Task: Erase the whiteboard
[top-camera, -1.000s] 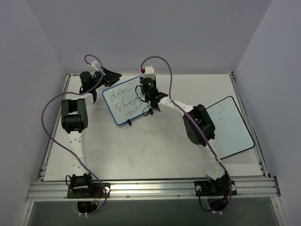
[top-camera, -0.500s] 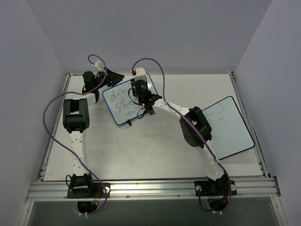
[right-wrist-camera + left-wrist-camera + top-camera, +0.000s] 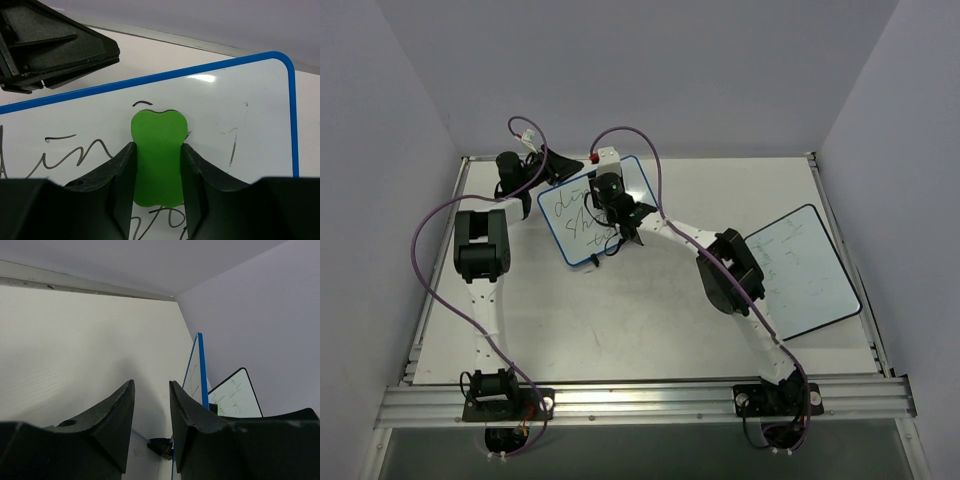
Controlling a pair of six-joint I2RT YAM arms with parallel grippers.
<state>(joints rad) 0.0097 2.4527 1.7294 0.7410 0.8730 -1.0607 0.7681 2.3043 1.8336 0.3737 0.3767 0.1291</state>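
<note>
The whiteboard (image 3: 582, 212) stands tilted on small black feet at the back of the table, blue-framed, with black handwriting. My right gripper (image 3: 157, 146) is shut on a green eraser (image 3: 156, 131), which is pressed flat on the whiteboard (image 3: 240, 100) near its upper edge. Writing shows left of and below the eraser, and faint smears lie to its right. My left gripper (image 3: 560, 165) sits at the board's upper left corner. In the left wrist view its jaws stand apart with table and a black foot of the board between them, and the board's blue edge (image 3: 201, 367) rises just right of the right finger (image 3: 182, 405).
A second white board with a black frame (image 3: 805, 270) stands tilted at the right side of the table. Purple cables loop over both arms. Grey walls close in the back and sides, and a metal rail (image 3: 640, 400) runs along the near edge.
My right gripper has slid left across the board with the eraser. The left gripper's jaws have narrowed, and it has shifted slightly toward the board's corner.
</note>
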